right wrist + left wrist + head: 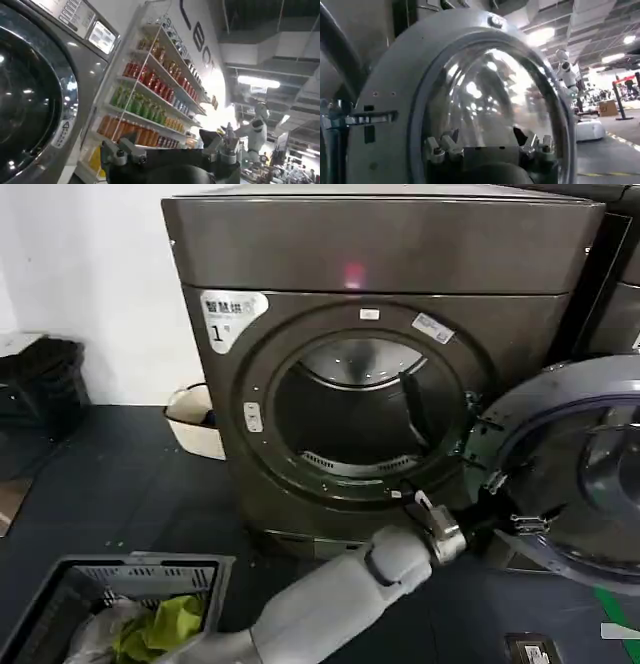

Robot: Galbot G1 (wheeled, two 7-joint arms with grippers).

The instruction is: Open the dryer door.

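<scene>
The bronze-grey dryer (300,254) carries a white "1" sticker (228,316) and a pink light. Its dryer door (540,414) stands swung wide open to the right, grey inner face toward me, and the drum opening (350,419) is exposed. My left arm reaches across from the lower left, and my left gripper (478,509) is at the door's lower hinge-side edge. The left wrist view shows the door's inner ring (390,125) and domed glass (495,95) close ahead, with my left gripper (487,146) open and holding nothing. My right gripper (170,147) is open in the air, facing a shelf.
A grey laundry basket (70,579) with clothes stands at the lower left. A white tub (190,424) sits on the floor left of the dryer. A neighbouring machine (615,294) stands at the right. The right wrist view shows another machine's front (45,100) and a shelf of bottles (145,100).
</scene>
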